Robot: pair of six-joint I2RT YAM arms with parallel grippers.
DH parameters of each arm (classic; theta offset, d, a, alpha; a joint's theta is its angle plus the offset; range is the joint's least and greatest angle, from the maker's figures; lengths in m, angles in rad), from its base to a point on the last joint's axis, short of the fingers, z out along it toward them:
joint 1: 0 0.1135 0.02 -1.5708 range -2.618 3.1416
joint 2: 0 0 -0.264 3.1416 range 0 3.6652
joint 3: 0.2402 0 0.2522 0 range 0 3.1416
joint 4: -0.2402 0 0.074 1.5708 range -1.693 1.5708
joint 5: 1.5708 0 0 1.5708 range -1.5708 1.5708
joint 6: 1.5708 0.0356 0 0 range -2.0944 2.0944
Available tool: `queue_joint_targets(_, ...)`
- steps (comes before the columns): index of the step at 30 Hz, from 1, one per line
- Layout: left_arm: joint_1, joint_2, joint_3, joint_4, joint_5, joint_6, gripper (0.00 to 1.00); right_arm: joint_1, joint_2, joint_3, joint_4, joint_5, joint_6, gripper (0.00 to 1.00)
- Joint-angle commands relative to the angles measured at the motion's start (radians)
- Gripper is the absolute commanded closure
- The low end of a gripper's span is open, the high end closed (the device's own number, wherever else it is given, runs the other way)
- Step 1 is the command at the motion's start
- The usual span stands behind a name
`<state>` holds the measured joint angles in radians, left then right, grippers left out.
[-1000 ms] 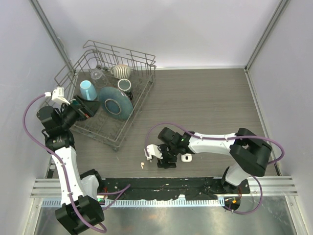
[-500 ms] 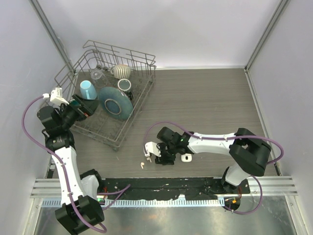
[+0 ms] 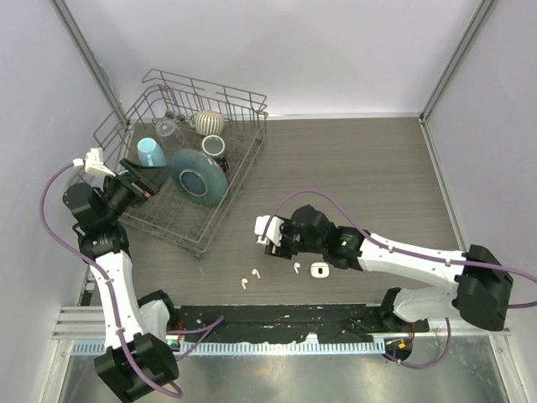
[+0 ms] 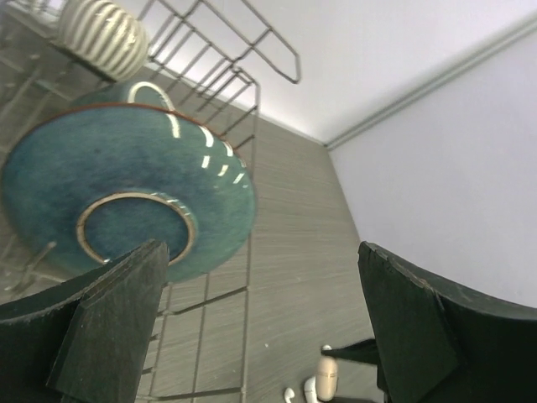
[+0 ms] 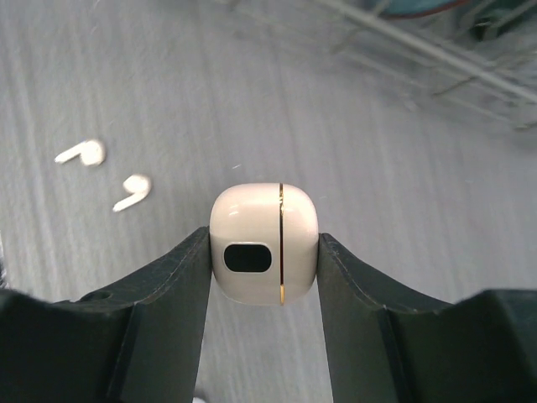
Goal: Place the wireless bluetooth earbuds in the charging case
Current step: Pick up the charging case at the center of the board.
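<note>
My right gripper (image 3: 270, 232) is shut on a small white charging case (image 3: 265, 225) with a gold seam and holds it above the table. In the right wrist view the closed case (image 5: 264, 243) sits clamped between both fingers. Two tiny white earbuds (image 3: 244, 283) (image 3: 254, 273) lie on the table in front of it, and they show in the right wrist view (image 5: 81, 154) (image 5: 132, 191). A third earbud (image 3: 296, 268) lies beside a second small white case-like piece (image 3: 319, 269). My left gripper (image 3: 149, 178) is open and empty over the dish rack, far from the earbuds.
A wire dish rack (image 3: 243, 159) stands at the back left with a teal plate (image 3: 198, 178), a blue cup (image 3: 152, 154), a striped bowl (image 3: 210, 122) and a mug (image 3: 214, 147). The plate is at the left of the left wrist view (image 4: 126, 201).
My right gripper has risen and moved back from the table's front with the case in it. Earbuds beneath it have come into view. The left arm has barely moved.
</note>
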<state>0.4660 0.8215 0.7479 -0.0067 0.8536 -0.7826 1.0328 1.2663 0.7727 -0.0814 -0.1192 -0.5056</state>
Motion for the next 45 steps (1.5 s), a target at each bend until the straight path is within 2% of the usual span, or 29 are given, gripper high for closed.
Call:
queue_joint_targets(1,0.002,0.004,0.001,0.223,0.177,-0.136,0.00,0.003,-0.082,0.017,0.158,0.182,0.059,0.99)
queue_joint_targets(5,-0.047,-0.019,0.033,0.223,0.168,-0.132,0.00,0.003,-0.114,0.037,0.218,0.272,0.076,0.99)
queue_joint_targets(8,-0.124,-0.012,0.057,0.202,0.151,-0.094,0.00,0.009,-0.133,0.045,0.256,0.294,0.072,0.99)
queue_joint_targets(10,-0.220,0.004,0.085,0.116,0.102,-0.019,0.00,0.009,-0.145,0.060,0.267,0.291,0.076,0.99)
queue_joint_targets(11,-0.263,0.008,0.112,0.037,0.043,0.071,0.00,0.009,-0.160,0.068,0.266,0.283,0.076,0.99)
queue_joint_targets(12,-0.356,0.019,0.125,0.010,0.012,0.104,0.00,0.009,-0.169,0.074,0.253,0.258,0.079,0.99)
queue_joint_targets(15,-0.510,0.050,0.160,-0.039,-0.074,0.169,0.00,0.009,-0.202,0.106,0.218,0.187,0.079,0.99)
queue_joint_targets(19,-0.619,0.119,0.191,-0.058,-0.099,0.212,0.00,0.009,-0.229,0.145,0.169,0.089,0.073,0.99)
queue_joint_targets(27,-0.818,0.218,0.245,-0.107,-0.136,0.305,0.03,0.009,-0.254,0.145,0.154,0.056,0.055,0.99)
queue_joint_targets(33,-0.897,0.248,0.258,-0.098,-0.146,0.313,0.05,0.009,-0.237,0.151,0.150,0.079,0.041,0.99)
queue_joint_targets(45,-0.902,0.192,0.249,-0.157,-0.111,0.336,0.07,0.009,-0.200,0.140,0.195,0.148,0.026,0.99)
